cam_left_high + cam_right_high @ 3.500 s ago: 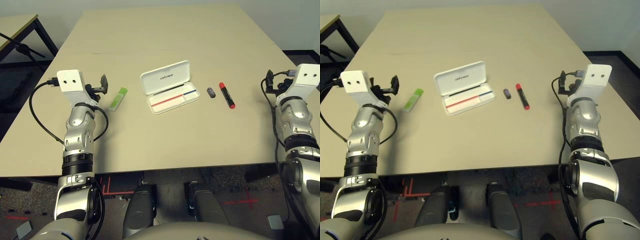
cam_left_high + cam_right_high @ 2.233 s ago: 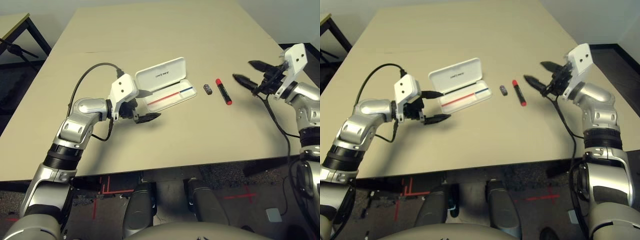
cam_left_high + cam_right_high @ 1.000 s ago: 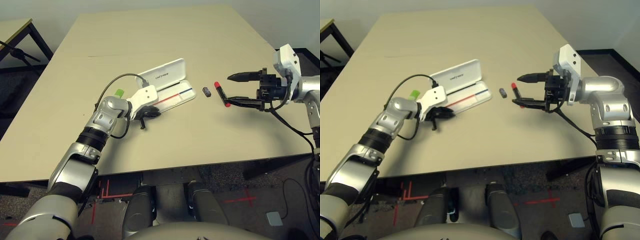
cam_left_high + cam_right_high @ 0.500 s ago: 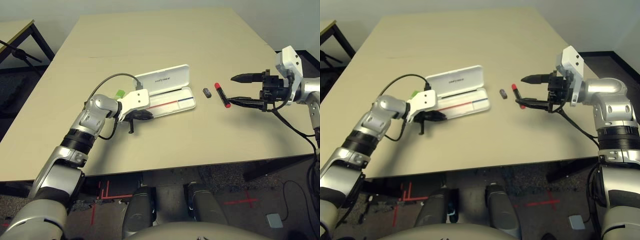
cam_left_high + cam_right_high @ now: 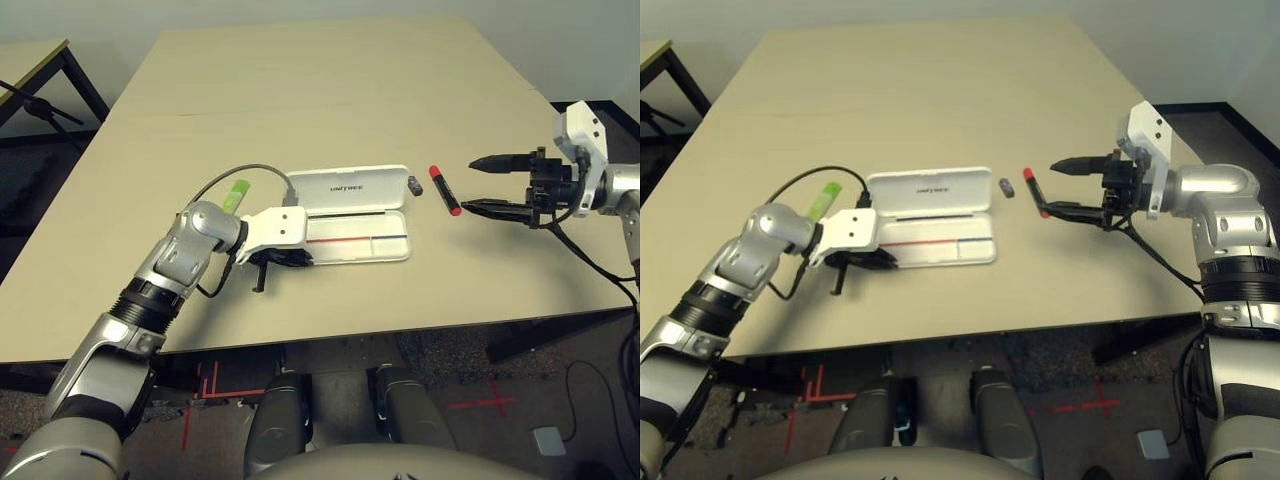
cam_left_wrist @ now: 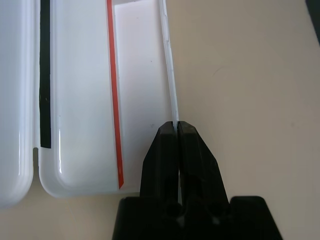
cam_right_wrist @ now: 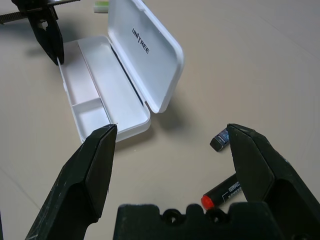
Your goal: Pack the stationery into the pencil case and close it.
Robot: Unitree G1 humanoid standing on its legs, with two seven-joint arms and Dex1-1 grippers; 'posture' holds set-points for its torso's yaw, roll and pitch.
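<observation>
Pencil case (image 5: 358, 252) open on the tabletop (image 5: 300, 100), in front of the robot, near wall gripped at its left end by the closed left tool (image 6: 177, 126). Best to hold that pinch light and level, enough to steady the case without dragging or tipping it. Right tool (image 7: 171, 127) open and empty, lower finger just beside the red-and-black marker (image 5: 445, 190); probably next, align both fingers across the barrel, lower, then close squarely around the middle to avoid rolling it away. Mind the small dark piece (image 5: 415, 186) close by, just beside the lid (image 5: 380, 185). Light-green stick (image 5: 236, 196) loose on the left, beyond the left forearm; likewise still to pack, before closing. As for looks: hard glossy white plastic, rounded corners, dark lettering on the raised lid, dark strip along the hinge, red-and-blue line inside, shallow and bare of stationery.
</observation>
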